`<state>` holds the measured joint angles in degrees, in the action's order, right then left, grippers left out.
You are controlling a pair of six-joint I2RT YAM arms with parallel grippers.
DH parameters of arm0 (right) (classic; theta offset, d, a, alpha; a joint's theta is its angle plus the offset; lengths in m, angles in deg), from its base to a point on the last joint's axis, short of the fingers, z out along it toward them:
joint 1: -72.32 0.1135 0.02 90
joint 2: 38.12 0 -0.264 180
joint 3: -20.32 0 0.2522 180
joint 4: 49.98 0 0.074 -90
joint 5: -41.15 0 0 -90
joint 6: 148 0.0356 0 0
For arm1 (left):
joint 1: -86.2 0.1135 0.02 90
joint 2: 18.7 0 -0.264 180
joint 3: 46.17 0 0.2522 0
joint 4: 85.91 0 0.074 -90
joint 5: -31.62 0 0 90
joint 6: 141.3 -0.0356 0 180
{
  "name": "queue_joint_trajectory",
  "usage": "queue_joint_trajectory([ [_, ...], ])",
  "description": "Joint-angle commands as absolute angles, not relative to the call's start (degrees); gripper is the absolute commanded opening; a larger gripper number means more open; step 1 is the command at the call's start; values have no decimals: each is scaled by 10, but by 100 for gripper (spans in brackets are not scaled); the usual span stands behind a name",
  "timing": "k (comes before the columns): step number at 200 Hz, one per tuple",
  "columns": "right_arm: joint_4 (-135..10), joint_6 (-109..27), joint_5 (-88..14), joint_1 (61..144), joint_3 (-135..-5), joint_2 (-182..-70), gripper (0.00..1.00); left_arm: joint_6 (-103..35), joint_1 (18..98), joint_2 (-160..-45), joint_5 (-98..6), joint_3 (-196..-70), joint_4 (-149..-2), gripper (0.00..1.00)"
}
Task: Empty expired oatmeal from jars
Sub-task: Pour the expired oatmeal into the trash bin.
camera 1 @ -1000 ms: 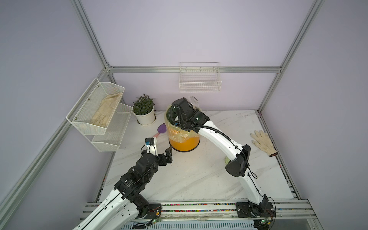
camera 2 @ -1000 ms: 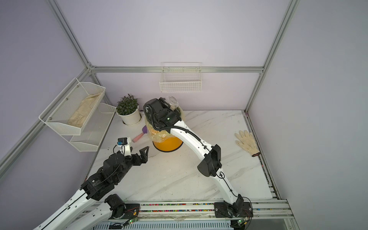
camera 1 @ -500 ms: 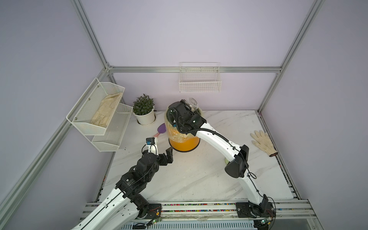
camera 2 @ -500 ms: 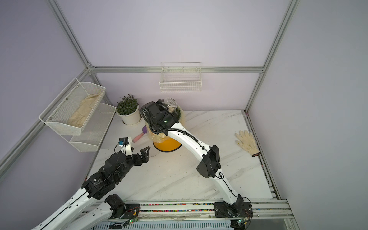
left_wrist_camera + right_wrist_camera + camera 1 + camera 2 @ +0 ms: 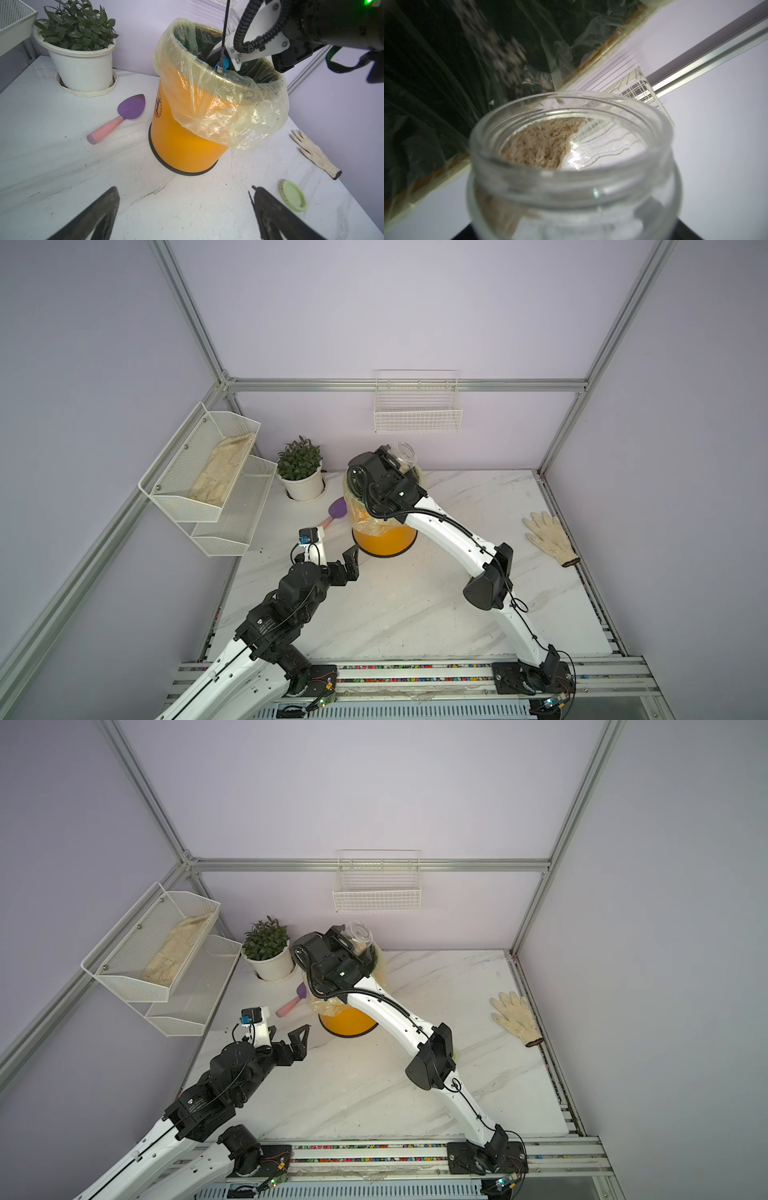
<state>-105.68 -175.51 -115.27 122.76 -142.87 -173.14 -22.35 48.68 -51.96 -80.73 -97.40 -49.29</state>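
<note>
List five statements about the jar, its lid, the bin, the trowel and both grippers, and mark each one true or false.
1. The right gripper holds the jar tilted over the orange bin. True.
2. The green lid is on the jar. False: it lies flat on the table, and the jar's mouth is uncovered.
3. The jar is completely empty. False: oatmeal lies inside it.
4. The left gripper is open and holds nothing. True.
5. The trowel stands in the plant pot. False: it lies on the table between the pot and the bin.
</note>
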Motion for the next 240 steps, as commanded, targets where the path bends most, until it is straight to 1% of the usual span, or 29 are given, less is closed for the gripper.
queue_joint_trajectory([
  [1,-1062,-2066,-1235,1211,-1415,-1713,0,-224,491,-509,-817,-967,-502,100],
  [7,-1036,-2073,-1236,1208,-1387,-1701,0,-226,490,-510,-815,-968,-501,100],
  [12,-1026,-2075,-1209,1209,-1378,-1691,0,-227,490,-511,-814,-970,-501,100],
  [17,-1040,-2075,-1183,1210,-1392,-1690,0,-228,491,-512,-814,-972,-501,100],
  [30,-1068,-2074,-1165,1211,-1443,-1702,0,-228,491,-513,-813,-972,-500,100],
  [42,-1090,-2067,-1176,1206,-1455,-1704,0,-228,490,-514,-812,-969,-499,100],
  [57,-1093,-2055,-1183,1200,-1373,-1663,2,-227,491,-519,-814,-966,-505,100],
  [69,-1020,-2076,-1164,1200,-1296,-1629,2,-227,491,-526,-812,-967,-512,100],
  [74,-1031,-2076,-1167,1200,-1307,-1634,2,-226,491,-530,-809,-968,-513,100],
  [97,-1108,-2074,-1183,1203,-1479,-1721,2,-224,490,-544,-804,-973,-518,100],
  [103,-1126,-2072,-1193,1204,-1503,-1737,2,-223,491,-546,-805,-972,-520,100],
  [113,-1096,-2076,-1207,1204,-1479,-1734,2,-223,491,-549,-804,-971,-526,100],
  [120,-1086,-2077,-1178,1206,-1470,-1725,2,-223,491,-550,-802,-973,-526,100],
  [127,-1106,-2078,-1161,1209,-1482,-1724,2,-222,491,-549,-801,-973,-526,100],
  [133,-1128,-2074,-1186,1209,-1481,-1725,3,-219,490,-547,-802,-970,-529,100],
  [138,-1133,-2056,-1221,1203,-1455,-1719,3,-219,491,-546,-801,-968,-533,100],
  [145,-1082,-2063,-1237,1199,-1402,-1702,3,-219,490,-545,-799,-967,-535,100],
  [151,-1044,-2076,-1202,1198,-1377,-1691,3,-221,490,-544,-797,-968,-536,100],
  [160,-1077,-2075,-1171,1201,-1408,-1694,3,-222,491,-542,-796,-968,-535,100],
  [173,-1065,-2073,-1199,1201,-1421,-1705,3,-224,490,-538,-797,-968,-531,100],
  [181,-1069,-2075,-1200,1201,-1433,-1707,3,-226,491,-535,-799,-968,-527,100],
  [198,-1101,-2076,-1150,1204,-1491,-1717,2,-229,490,-532,-802,-968,-522,100],
  [212,-1091,-2061,-1177,1196,-1452,-1705,2,-226,491,-530,-803,-965,-523,100],
  [223,-1050,-2076,-1133,1197,-1434,-1687,2,-225,491,-531,-801,-965,-522,100],
  [230,-1057,-2076,-1113,1198,-1446,-1689,2,-224,490,-530,-800,-964,-522,100],
  [240,-1102,-2036,-1174,1198,-1423,-1689,2,-220,490,-531,-799,-961,-527,100],
])
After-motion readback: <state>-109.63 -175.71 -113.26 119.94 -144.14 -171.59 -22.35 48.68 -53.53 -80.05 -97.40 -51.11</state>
